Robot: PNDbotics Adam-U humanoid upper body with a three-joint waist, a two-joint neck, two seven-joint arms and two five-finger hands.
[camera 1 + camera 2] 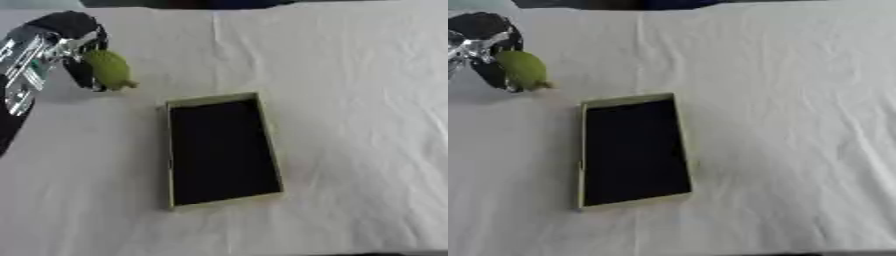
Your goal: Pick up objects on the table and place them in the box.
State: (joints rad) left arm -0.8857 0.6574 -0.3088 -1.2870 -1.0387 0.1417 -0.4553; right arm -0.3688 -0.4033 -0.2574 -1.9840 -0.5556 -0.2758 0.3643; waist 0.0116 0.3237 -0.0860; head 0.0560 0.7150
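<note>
We are looking down at a tabletop [350, 75] that is wearing a white, lightly creased cloth across its whole surface. Sitting near the middle of it, a little toward the left edge and slightly askew, is a shallow rectangular box [268, 145] with pale yellow-green walls and a dark inside; its long sides are running from the far edge toward the near edge, and we are seeing nothing lying in it.

Coming in from the far left corner, our left hand [74, 45] is showing black with silver parts, and its fingers are curling around a green object [109, 69]. The hand is gripping it from behind and above, so the object's narrow, tapered end is sticking out toward the box. We are finding the green object oval and a little knobbly, and we cannot make out more of it than that. It is sitting in the hand beyond the box's far left corner, apart from the box; whether it is touching the cloth we cannot tell.

We are seeing no right hand in either view.
</note>
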